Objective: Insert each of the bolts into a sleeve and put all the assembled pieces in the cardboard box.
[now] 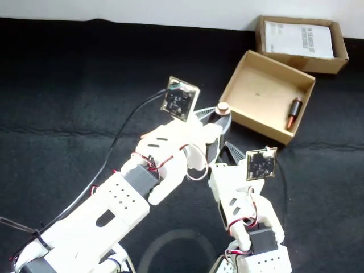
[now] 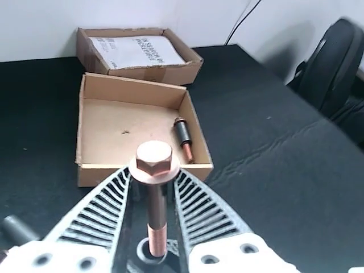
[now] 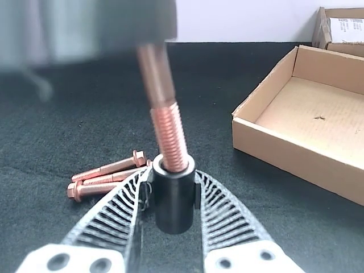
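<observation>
Right gripper (image 3: 170, 176) sits closest to the lens, its ribbed fingers closed against the sides of a black sleeve (image 3: 173, 199) held upright well above the cloth (image 3: 68, 114). Left gripper (image 2: 153, 170) stands directly above it, jaws narrowed onto the shank of a copper bolt (image 2: 154, 162) just below the hex head. The bolt hangs vertical, head up, and its threaded end sits in the mouth of the sleeve; how deep it goes cannot be told. Seen from above, the two arms meet just beside the near corner of the box (image 1: 256, 122), with the bolt head at the left gripper's tip. The box lies open on the cloth, and one assembled piece (image 1: 294, 114) lies inside against its right-hand wall, copper end toward the near wall. Loose bolts (image 3: 108, 173) lie together flat on the cloth near the sleeve, on the side away from the box. Behind the box, a second box (image 1: 301, 62) holds a printed sheet (image 1: 298, 37).
</observation>
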